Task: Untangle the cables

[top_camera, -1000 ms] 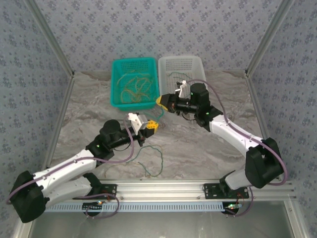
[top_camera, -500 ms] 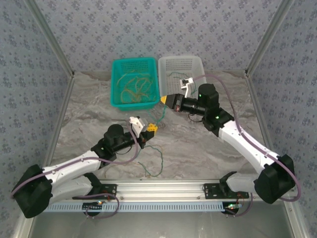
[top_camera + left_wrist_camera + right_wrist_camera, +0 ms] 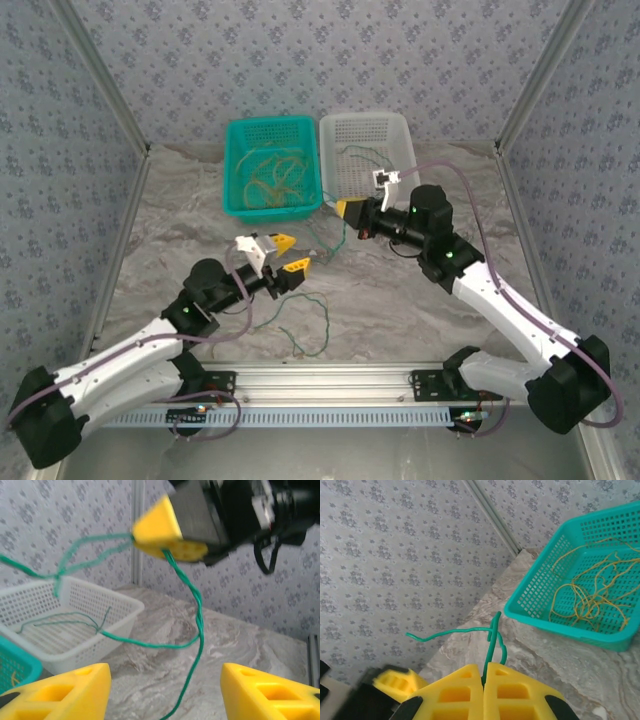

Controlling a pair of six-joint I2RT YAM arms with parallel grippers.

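Teal basket [image 3: 270, 124] holding yellowish cables [image 3: 268, 178], white basket [image 3: 365, 119] holding green cable [image 3: 360, 155]

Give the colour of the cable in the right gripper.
Green; the cable shows best in the right wrist view.

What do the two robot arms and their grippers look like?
The left arm and right arm have white links, black joints and a purple-grey cable each. The left gripper and right gripper have yellow wedge-shaped fingers with square holes.

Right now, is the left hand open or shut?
Open: the left hand's fingers stand wide apart, green cable hanging between them.
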